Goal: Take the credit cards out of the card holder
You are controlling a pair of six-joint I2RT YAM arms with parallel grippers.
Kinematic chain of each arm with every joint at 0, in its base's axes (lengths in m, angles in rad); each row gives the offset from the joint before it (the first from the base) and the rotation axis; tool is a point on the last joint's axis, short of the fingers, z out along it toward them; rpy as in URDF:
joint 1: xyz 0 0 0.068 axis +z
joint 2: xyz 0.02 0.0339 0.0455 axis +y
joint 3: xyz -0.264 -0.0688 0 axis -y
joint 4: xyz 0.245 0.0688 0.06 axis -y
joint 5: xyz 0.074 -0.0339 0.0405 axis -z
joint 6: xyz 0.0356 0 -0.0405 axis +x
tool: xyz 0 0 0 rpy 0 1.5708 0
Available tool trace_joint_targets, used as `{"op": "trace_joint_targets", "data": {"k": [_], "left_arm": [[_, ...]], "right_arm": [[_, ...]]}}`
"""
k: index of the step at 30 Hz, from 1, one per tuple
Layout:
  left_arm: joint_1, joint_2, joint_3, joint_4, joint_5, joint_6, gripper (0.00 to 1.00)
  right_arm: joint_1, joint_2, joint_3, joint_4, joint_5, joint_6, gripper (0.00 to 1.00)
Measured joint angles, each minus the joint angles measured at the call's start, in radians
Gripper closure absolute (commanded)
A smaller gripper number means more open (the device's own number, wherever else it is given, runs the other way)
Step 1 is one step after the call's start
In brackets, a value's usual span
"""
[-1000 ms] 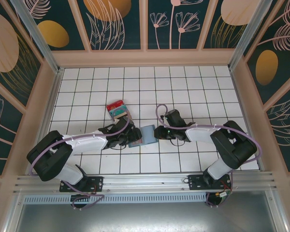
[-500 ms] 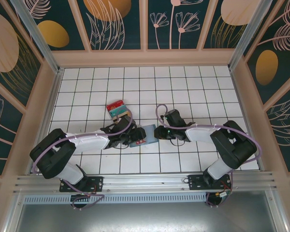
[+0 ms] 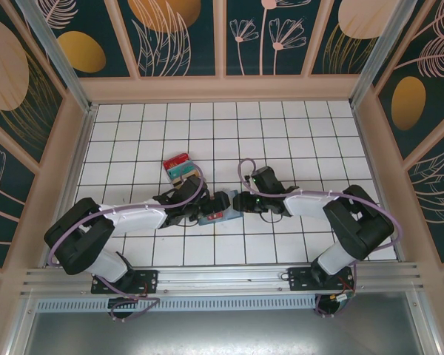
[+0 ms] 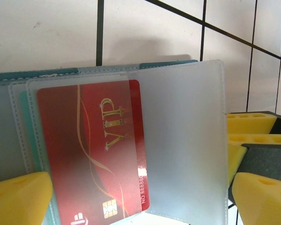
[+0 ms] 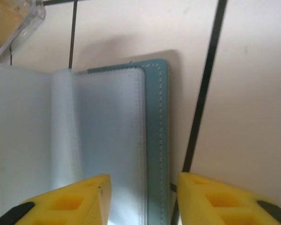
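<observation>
From above, the card holder (image 3: 220, 208) lies open on the tiled bench (image 3: 281, 133) between the left jaws and the right jaws, which meet over it. Loose cards (image 3: 179, 167) sit just beyond, to the far left, with bare tiles all round.

At the left wrist, a red card (image 4: 93, 154) sits in a clear sleeve (image 4: 182, 140) between our wide-open jaws, apparently untouched.

At the right wrist, our jaws stand open astride the holder's stitched blue edge, gripping nothing.
</observation>
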Motion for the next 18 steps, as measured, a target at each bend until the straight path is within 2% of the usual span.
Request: {"op": "trace_joint_targets", "data": {"k": [4, 7, 9, 15, 18], "left_arm": [[0.0, -0.013, -0.001, -0.003, -0.002, 0.0, 0.02], [0.0, -0.034, -0.002, -0.011, -0.013, 0.002, 0.07], [0.0, -0.052, -0.005, -0.018, -0.023, 0.006, 0.16], [0.0, -0.097, -0.014, -0.08, -0.076, 0.03, 0.57], [0.0, -0.097, -0.015, -0.126, -0.103, 0.048, 0.67]], "right_arm": [[-0.014, -0.058, 0.0, -0.037, 0.042, 0.0, 0.55], [-0.019, -0.119, 0.0, -0.037, 0.047, -0.001, 0.57], [-0.019, -0.143, 0.003, -0.027, 0.023, -0.001, 0.59], [0.005, -0.093, 0.063, -0.016, -0.075, -0.002, 0.65], [0.036, -0.047, 0.095, -0.014, -0.104, -0.005, 0.68]]}}
